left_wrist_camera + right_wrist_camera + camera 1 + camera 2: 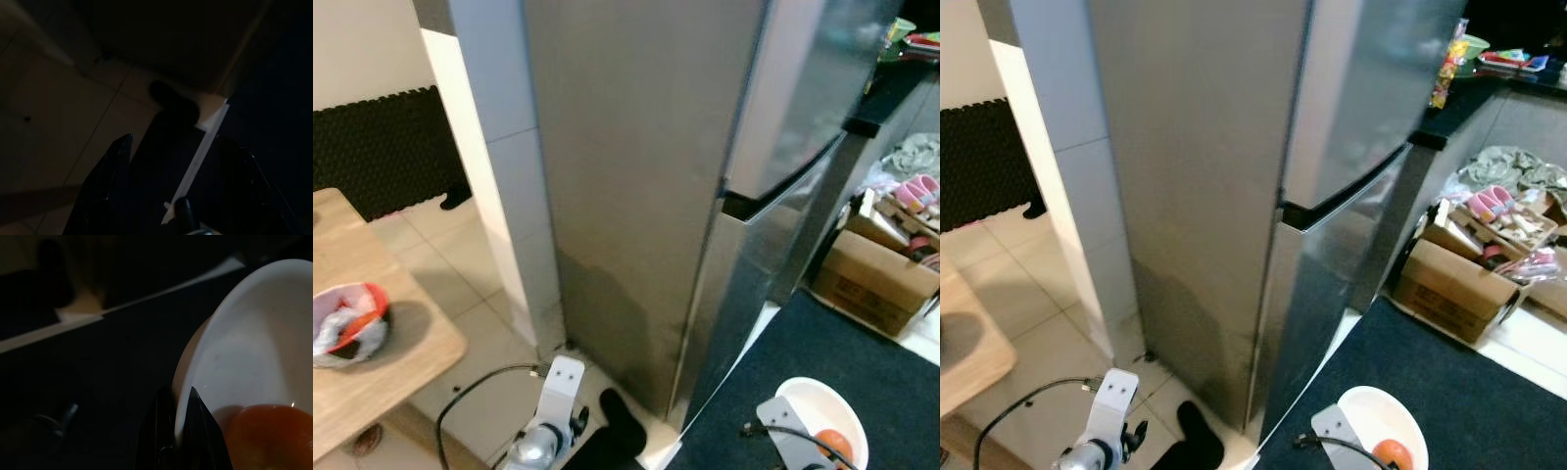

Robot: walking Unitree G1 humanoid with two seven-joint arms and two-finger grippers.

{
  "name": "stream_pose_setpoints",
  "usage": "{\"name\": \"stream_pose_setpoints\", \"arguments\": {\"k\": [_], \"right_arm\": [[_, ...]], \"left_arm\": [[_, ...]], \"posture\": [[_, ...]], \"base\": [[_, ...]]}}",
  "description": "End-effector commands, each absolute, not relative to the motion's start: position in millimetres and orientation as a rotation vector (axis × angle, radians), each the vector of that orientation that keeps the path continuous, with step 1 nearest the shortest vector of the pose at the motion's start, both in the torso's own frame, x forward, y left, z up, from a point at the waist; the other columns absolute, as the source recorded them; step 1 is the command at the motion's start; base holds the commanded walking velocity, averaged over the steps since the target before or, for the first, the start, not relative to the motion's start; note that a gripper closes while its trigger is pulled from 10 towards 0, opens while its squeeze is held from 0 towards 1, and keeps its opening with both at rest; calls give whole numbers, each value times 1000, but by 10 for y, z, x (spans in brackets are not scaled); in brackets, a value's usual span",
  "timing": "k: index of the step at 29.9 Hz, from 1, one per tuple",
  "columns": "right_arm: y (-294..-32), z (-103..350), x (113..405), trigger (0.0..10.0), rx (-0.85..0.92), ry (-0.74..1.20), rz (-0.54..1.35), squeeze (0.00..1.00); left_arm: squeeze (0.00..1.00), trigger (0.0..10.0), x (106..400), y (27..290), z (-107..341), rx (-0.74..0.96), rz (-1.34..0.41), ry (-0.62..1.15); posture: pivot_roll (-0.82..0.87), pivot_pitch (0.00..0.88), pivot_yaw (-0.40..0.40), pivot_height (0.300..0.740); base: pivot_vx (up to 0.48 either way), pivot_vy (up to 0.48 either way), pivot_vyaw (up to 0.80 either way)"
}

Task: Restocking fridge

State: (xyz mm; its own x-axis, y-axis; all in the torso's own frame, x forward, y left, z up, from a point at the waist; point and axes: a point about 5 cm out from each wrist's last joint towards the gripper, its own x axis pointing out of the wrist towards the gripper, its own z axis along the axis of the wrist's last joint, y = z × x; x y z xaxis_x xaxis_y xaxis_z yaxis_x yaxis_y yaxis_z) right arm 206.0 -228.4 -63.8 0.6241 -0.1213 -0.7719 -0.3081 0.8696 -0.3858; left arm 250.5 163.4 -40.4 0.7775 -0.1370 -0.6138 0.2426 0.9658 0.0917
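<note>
While we stand before the tall stainless-steel fridge (646,196), both of its doors shut, we see pale floor tiles (460,264) on our left and a dark blue carpet (842,362) on our right. A light wooden table (372,333) juts in at the left edge, and on it sits an orange-rimmed bowl (350,318) stuffed with crumpled white plastic. Behind the table a black quilted panel (382,147) lines the wall. To the right of the fridge a dark countertop (1489,93) carries colourful clutter, and below it an open brown cardboard box (1459,279) holds pink slippers and other odds and ends.

Our right gripper (177,431) hangs low over the carpet with its two black fingers pinched nearly together on the rim of a white round bowl (1383,421); inside that bowl, just beside the fingertips, lies an orange-red round fruit (266,435).

Our left gripper (176,186) hangs over the tiles near the fridge's lower corner, its fingers spread wide apart and holding nothing, with a black sock-like shape (622,426) on the floor beneath it
</note>
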Motion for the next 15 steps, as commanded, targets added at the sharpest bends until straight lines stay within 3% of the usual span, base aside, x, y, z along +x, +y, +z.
{"name": "stream_pose_setpoints", "arguments": {"k": [1,15], "right_arm": [[-2286,-630,2068,10000,-524,890,106,0],[-2272,-633,2069,10000,-525,890,113,0]], "left_arm": [[0,10000,2524,1660,-388,167,-178,638],[0,10000,2520,1675,-387,159,-167,633]], "posture": [[-65,0,-28,740],[-62,0,-31,740]], "base": [[0,0,0],[0,0,0]]}}
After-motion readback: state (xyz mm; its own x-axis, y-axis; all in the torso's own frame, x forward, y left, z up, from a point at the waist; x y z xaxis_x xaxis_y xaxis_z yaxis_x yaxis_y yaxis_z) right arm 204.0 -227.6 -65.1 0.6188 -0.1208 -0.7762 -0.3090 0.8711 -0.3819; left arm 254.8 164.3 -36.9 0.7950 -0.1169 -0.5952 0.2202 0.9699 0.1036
